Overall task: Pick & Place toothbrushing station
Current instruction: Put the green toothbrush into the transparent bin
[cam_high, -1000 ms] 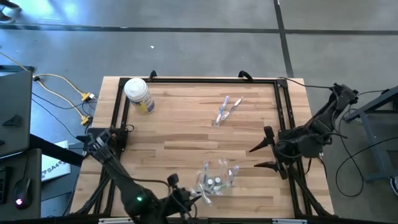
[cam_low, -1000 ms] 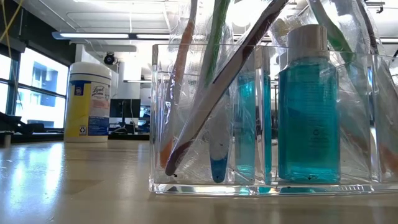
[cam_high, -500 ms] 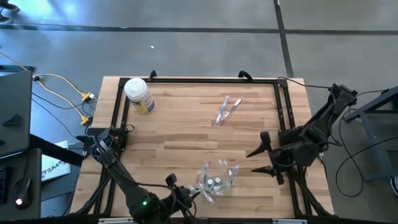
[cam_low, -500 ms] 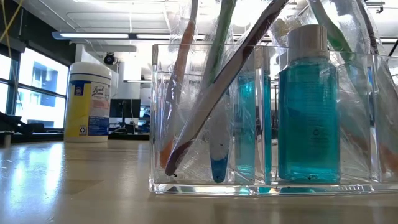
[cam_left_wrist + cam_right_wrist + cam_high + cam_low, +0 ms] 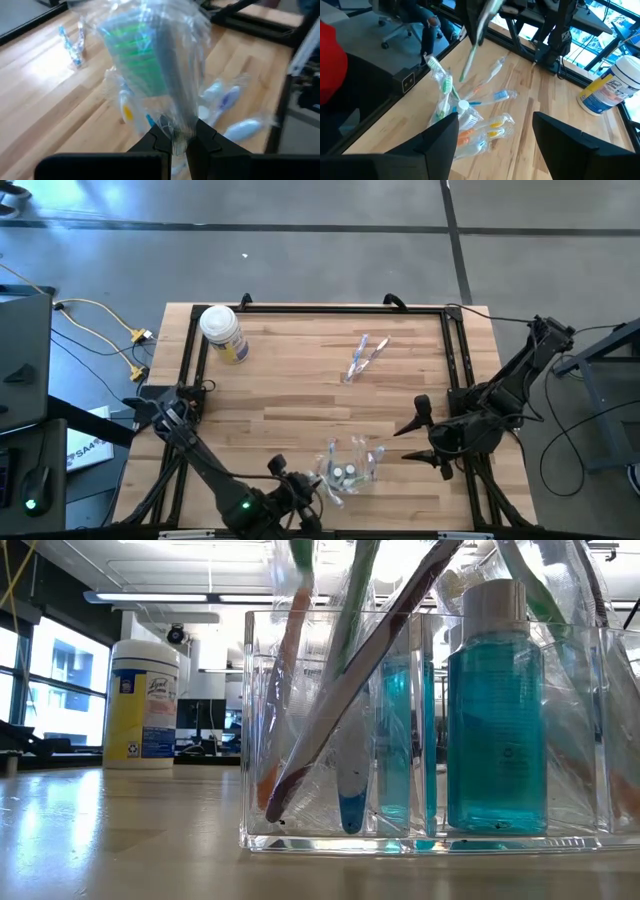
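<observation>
Left gripper (image 5: 179, 142) pinched shut on a wrapped green toothbrush (image 5: 150, 65), held at the bottom centre of the high view beside the clear holder (image 5: 348, 468). Slim, sheathed in crinkled plastic, long axis rising steeply from the fingers. Right gripper (image 5: 412, 442) spread open at lower right, empty.

A robotics lab or workshop. A wooden table (image 5: 300, 395) stands on bare concrete floor (image 5: 300, 260). Office chairs (image 5: 395, 25) and ceiling strip lights (image 5: 150, 597) show beyond.
</observation>
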### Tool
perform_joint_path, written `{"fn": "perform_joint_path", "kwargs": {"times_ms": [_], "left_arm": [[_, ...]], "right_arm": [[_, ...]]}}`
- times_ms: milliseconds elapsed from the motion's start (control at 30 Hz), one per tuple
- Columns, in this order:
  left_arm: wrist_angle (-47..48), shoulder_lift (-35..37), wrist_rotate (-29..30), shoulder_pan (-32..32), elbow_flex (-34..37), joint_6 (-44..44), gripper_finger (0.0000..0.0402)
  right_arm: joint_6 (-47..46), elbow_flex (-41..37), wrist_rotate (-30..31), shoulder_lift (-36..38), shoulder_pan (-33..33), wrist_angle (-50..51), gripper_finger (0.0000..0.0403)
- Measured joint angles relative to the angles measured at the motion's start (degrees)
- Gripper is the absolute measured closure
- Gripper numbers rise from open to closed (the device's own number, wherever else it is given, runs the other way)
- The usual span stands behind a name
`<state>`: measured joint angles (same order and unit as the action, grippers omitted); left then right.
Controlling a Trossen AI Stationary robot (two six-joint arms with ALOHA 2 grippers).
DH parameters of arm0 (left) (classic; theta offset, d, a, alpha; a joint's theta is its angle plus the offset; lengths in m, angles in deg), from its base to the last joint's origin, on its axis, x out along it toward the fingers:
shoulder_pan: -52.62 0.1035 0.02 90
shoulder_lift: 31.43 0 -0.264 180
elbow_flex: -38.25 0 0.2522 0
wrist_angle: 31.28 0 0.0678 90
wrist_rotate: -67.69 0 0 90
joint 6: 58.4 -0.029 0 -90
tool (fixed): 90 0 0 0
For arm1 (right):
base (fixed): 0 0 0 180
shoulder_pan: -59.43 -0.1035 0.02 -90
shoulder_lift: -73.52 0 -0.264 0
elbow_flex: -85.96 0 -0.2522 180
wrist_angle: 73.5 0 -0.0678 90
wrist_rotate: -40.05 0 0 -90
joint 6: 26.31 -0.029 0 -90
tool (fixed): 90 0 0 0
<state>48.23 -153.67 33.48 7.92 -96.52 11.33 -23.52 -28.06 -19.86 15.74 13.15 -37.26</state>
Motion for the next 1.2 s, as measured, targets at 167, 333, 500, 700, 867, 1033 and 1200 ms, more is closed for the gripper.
{"fn": "perform_joint_path", "kwargs": {"times_ms": [167, 333, 500, 700, 867, 1033, 1200], "left_arm": [[0.33, -1.60, -3.01, 1.66, 0.00, 0.06, 0.0380], [0.45, -2.53, -5.11, 2.70, -0.05, -0.31, 0.0380], [0.45, -3.54, -5.39, 3.36, -0.03, -0.23, 0.0380], [-0.13, -4.37, -5.84, 3.49, 0.07, -0.24, 0.0380], [-0.48, -5.26, -6.01, 3.47, 0.07, -0.18, 0.0380], [-0.78, -6.04, -6.42, 3.45, 0.02, -0.01, 0.0380], [-1.08, -6.67, -7.37, 3.47, -0.03, 0.59, 0.0380]], "right_arm": [[-0.19, 0.00, 0.02, 0.02, 0.00, 0.01, 0.0156], [-0.20, 0.00, 0.00, 0.02, 0.00, 0.02, 0.0156], [-0.20, 0.00, -0.14, 0.02, 0.00, 0.47, 0.0156], [-1.31, 0.00, -0.17, 0.02, 0.00, 0.54, 0.0156], [-1.53, 0.00, -0.20, 0.02, 0.00, 0.91, 0.0156], [-1.53, 0.00, -0.20, 0.02, 0.00, 0.91, 0.0156], [-1.53, 0.00, -0.20, 0.05, 0.00, 0.87, 0.0156]]}}
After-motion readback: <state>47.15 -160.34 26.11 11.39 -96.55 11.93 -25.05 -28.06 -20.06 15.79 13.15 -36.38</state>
